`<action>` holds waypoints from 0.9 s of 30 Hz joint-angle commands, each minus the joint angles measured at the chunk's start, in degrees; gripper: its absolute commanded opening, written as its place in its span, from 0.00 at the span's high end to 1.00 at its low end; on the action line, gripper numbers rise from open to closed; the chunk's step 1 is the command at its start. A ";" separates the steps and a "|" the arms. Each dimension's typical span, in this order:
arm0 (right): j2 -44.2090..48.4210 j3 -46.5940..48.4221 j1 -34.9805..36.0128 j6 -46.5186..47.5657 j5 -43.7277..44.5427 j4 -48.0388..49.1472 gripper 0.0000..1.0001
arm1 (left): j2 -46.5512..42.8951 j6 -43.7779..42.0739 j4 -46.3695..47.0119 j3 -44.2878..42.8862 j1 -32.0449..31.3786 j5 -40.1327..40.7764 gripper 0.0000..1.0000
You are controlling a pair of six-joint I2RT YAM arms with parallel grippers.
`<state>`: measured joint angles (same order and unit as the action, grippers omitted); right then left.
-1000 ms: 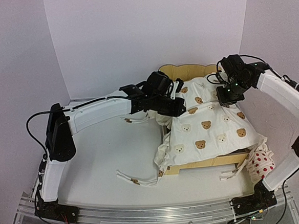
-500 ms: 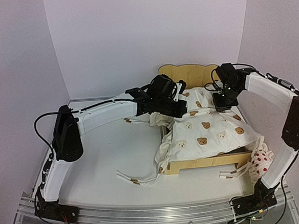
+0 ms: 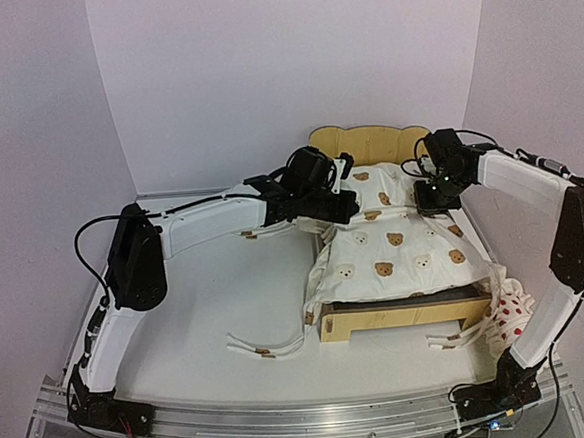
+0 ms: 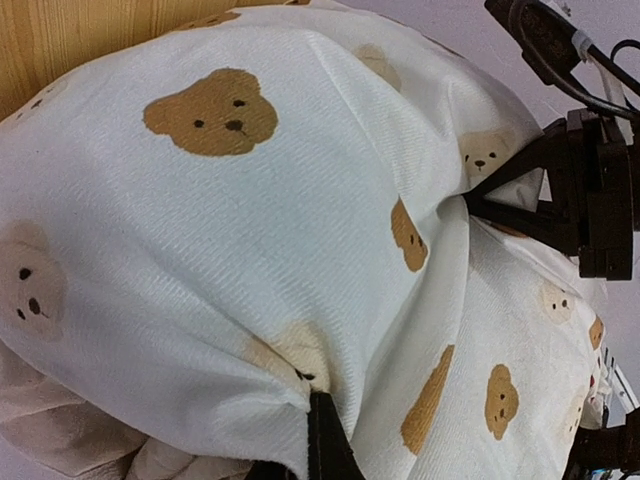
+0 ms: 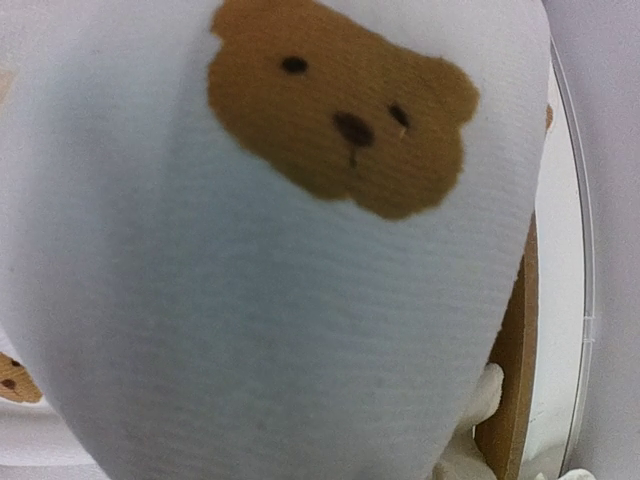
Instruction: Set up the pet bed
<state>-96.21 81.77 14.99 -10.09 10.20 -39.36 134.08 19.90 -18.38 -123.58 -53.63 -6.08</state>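
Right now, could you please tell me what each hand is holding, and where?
Both pinch the bear-print cushion: left hand at its left edge, right hand at its right edge.

The top external camera is looking down from above and behind the arm bases [image 3: 105, 407], taking in the whole table [image 3: 209, 315] and the pet bed [image 3: 367, 144]; the left wrist camera is sitting close over the bear-print cushion [image 4: 250, 230], facing across it toward the right gripper [image 4: 472, 200]; the right wrist camera is pressing so near the same cushion that fabric is filling its frame
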 commanded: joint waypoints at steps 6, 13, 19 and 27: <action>-1.59 -0.01 -2.77 -3.11 4.52 2.92 0.81 | -3.42 1.51 2.24 6.69 0.79 -3.65 0.70; 0.93 2.00 -2.83 -5.06 2.49 0.72 0.33 | -11.66 -5.57 0.98 10.98 0.96 6.37 0.19; 6.01 3.08 -2.80 -5.63 1.59 -3.86 0.11 | -15.35 -6.36 -5.46 14.14 3.04 10.58 0.19; 15.71 -1.07 -2.77 -8.42 -8.02 -8.14 0.02 | -16.14 -3.62 -2.10 24.26 6.49 -0.40 0.08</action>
<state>-86.22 81.88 12.40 -16.23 8.26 -44.31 118.00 15.09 -20.97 -103.14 -49.06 -0.05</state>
